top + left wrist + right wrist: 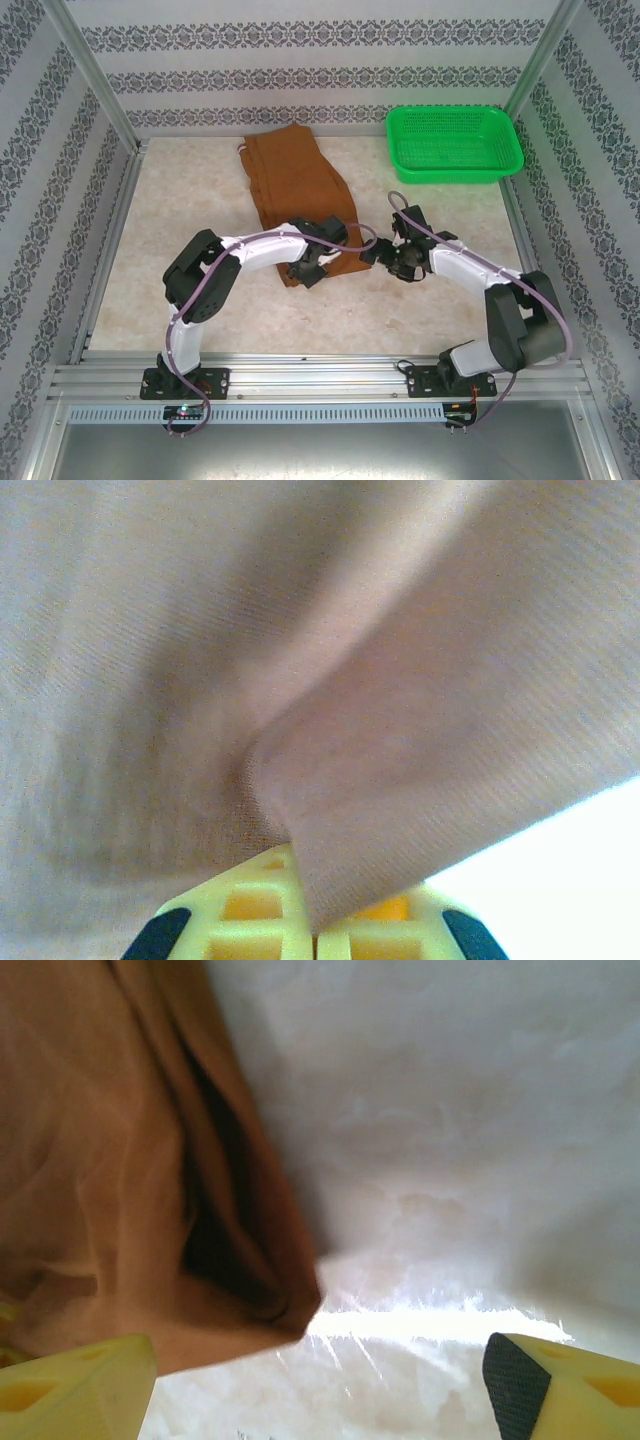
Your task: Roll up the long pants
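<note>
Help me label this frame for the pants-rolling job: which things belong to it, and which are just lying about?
Belongs to the job:
- rust-brown soft fabric long pants
- left gripper, shut on the pants' near end
- right gripper, open beside the fabric's edge

Just lying about:
- green plastic mesh basket, far right, apart from the pants

The left arm [255,247] and right arm [465,268] look identical, glossy white shells over chunky black joints, a lilac cable [270,234] looping along each up from black base plates [185,381] on the aluminium rail [320,372], plus yellow lattice fingers [80,1380] with black pads [515,1375].
</note>
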